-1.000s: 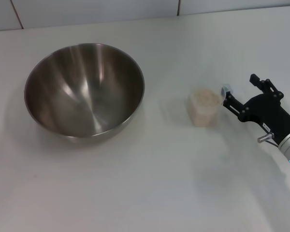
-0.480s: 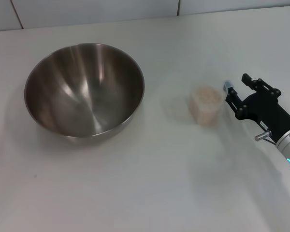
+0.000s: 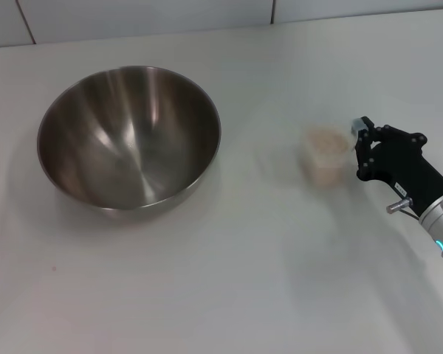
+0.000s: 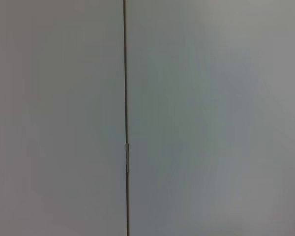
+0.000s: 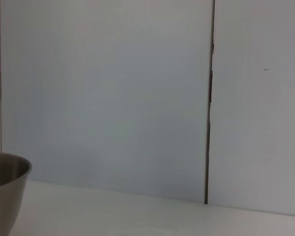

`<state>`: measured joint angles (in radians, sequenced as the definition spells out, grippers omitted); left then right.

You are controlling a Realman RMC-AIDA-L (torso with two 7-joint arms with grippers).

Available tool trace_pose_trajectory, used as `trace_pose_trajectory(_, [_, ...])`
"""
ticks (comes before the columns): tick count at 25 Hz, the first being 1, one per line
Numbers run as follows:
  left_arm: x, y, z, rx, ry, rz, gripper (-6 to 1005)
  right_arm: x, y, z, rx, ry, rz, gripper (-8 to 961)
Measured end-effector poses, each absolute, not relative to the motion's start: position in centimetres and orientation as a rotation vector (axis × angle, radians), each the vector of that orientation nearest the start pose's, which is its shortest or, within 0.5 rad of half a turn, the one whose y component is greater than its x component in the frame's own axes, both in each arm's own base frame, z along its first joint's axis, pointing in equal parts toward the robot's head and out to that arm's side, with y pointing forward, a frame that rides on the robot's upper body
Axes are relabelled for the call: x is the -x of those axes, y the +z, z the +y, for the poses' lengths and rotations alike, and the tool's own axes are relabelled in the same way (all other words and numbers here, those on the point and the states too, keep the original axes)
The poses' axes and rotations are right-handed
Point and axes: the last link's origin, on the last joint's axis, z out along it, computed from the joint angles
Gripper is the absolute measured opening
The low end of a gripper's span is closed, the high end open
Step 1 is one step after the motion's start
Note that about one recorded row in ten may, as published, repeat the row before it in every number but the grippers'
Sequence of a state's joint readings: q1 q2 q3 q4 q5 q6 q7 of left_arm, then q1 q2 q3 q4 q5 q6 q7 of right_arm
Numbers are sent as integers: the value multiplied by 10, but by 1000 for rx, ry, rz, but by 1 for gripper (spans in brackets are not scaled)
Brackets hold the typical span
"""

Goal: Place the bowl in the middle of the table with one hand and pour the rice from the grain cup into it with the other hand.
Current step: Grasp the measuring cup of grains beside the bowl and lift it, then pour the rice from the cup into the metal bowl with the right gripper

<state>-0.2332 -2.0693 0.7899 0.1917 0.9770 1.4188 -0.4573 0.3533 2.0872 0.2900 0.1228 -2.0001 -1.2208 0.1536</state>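
The bowl stands upright and empty on the left part of the table; its rim also shows in the right wrist view. The grain cup, filled with rice, stands on the table to the bowl's right. My right gripper is closing, low over the table, right against the cup's right side, with one fingertip by the rim. The cup's edge is between the jaws. My left gripper is out of view; its wrist view shows only wall panels.
A pale panelled wall runs along the table's far edge, with seams in both wrist views. The bare tabletop stretches between bowl and cup and toward the front.
My right gripper has moved left and rotated, closing in on the cup's right side. The cup has shifted slightly right and back. The bowl has not moved.
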Motion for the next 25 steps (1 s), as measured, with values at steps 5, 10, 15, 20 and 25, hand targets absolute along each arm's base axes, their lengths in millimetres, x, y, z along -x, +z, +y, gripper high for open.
trace_pose_trajectory(5, [362, 19, 261, 1757, -780, -464, 818, -339, -51, 277, 1832, 641, 515, 66])
trace_pose_trajectory(10, [362, 17, 260, 1759, -784, -472, 817, -334, -47, 276, 1816, 682, 486, 14])
trace_pose_trajectory(15, [361, 16, 261, 1761, -785, -472, 817, -316, -32, 281, 1746, 817, 391, 14])
trace_pose_trajectory(20, [361, 16, 261, 1761, -786, -472, 817, -284, -22, 303, 1721, 946, 259, 14])
trace_pose_trajectory(25, [361, 16, 261, 1761, -788, -471, 817, -247, -27, 328, 1734, 926, 52, 14])
